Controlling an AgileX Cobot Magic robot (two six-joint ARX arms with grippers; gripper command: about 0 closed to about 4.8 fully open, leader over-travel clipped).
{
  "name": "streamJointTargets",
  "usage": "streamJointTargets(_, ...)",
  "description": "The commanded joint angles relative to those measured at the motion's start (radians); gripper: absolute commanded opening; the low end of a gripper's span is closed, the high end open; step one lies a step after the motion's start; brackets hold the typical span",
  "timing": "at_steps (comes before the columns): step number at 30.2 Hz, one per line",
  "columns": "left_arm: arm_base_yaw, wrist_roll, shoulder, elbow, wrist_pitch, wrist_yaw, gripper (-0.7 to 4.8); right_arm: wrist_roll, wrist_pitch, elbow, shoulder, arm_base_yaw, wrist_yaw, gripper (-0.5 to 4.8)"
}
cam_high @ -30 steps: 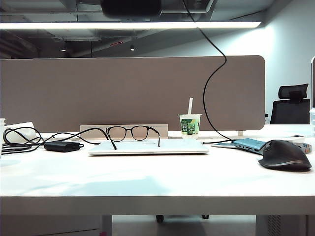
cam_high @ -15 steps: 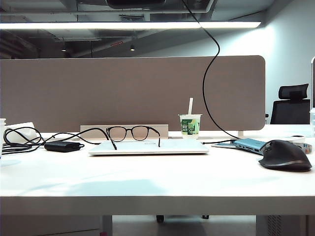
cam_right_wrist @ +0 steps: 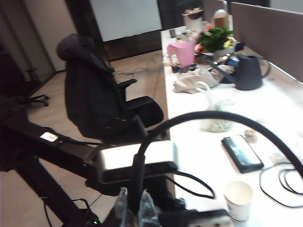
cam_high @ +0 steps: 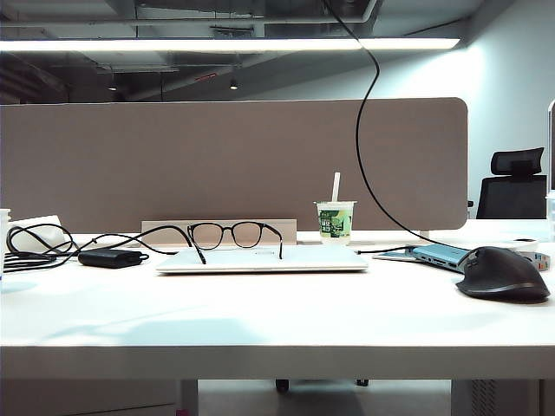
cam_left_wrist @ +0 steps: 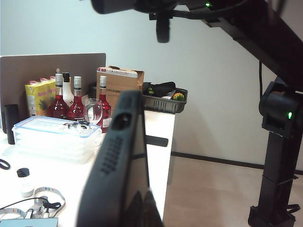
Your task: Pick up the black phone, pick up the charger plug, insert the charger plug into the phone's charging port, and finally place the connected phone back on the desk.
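Observation:
The black phone stands edge-on in the left wrist view, and my left gripper is shut on it. Its short edge faces the camera and shows the phone's charging port above a row of small holes. My right gripper is shut on the charger plug. The black collar rises between the clear fingertips and the silvery tip is hidden. Its thin cable arches away. In the exterior view both grippers are above the picture, and only the cable hangs down to the desk.
On the desk lie a closed laptop with glasses on it, a drink cup, a dark mouse, a blue hub and a black box with cables. The partition panel stands behind them.
A dark shape at the top edge of the exterior view has risen out of the picture. The hanging cable has swung slightly left at its top.

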State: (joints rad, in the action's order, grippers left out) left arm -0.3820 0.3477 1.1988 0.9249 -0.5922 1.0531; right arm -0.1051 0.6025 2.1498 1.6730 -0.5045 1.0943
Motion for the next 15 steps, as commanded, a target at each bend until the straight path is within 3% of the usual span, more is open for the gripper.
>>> streamJointTargets(1, 0.0, 0.008, -0.005, 0.008, -0.035, -0.001, -0.07, 0.043, -0.007, 0.003, 0.0, -0.033, 0.008, -0.05)
streamJointTargets(9, 0.0, 0.008, -0.006, 0.008, -0.058, 0.002, -0.06, 0.177, 0.057, -0.005, 0.004, -0.068, 0.006, -0.06)
streamJointTargets(15, 0.0, 0.012, -0.006, 0.008, -0.061, 0.008, -0.07, 0.192, 0.103, -0.023, 0.012, -0.068, 0.0, -0.06)
